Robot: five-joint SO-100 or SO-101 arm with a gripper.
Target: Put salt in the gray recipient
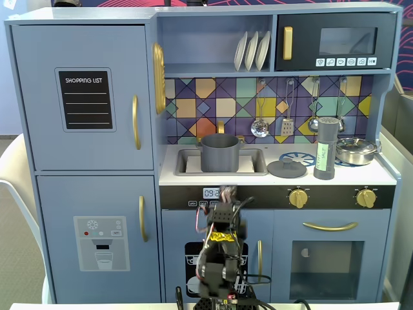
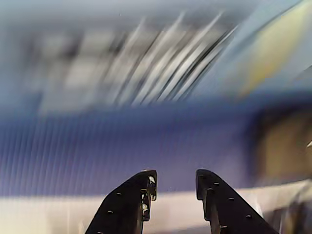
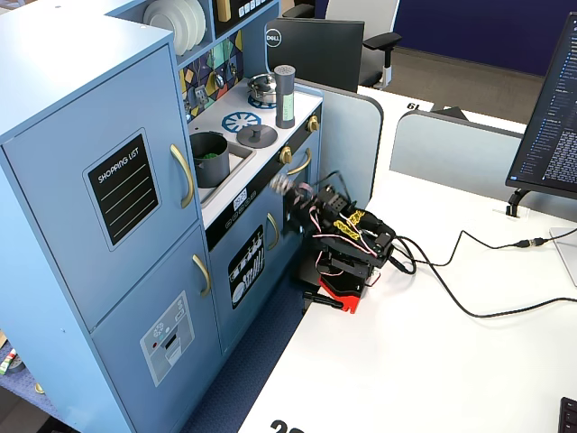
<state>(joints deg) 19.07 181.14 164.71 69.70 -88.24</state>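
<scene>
In a fixed view facing the toy kitchen, the salt shaker (image 1: 326, 148) stands upright on the counter (image 1: 387, 175), its long axis vertical, to the right of the sink. The gray pot (image 1: 220, 153) sits in the sink, with the flat gray lid (image 1: 287, 168) lying between pot and shaker and a steel pan (image 1: 355, 150) just beyond the shaker on the right. The arm is folded low in front of the cabinet below the sink, so the shaker lies up and to the right of it, and the pot almost straight above. The gripper itself cannot be made out here.

In the wrist view the gripper (image 2: 175, 183) shows two dark fingers (image 2: 130, 207) parted by a moderate gap with nothing between them. Everything past them is motion-blurred; neither shaker nor pot can be identified.

In the other fixed view, from the side, the shaker (image 3: 285, 96) stands near the counter's front edge, farther from the pot (image 3: 209, 159) and closer to the gray partition (image 3: 352, 135). The gripper (image 3: 281, 187) is blurred, below counter level by the oven knobs. As I judge it, the reach must go up over the front edge, with free room above the counter but little on the partition side.
</scene>
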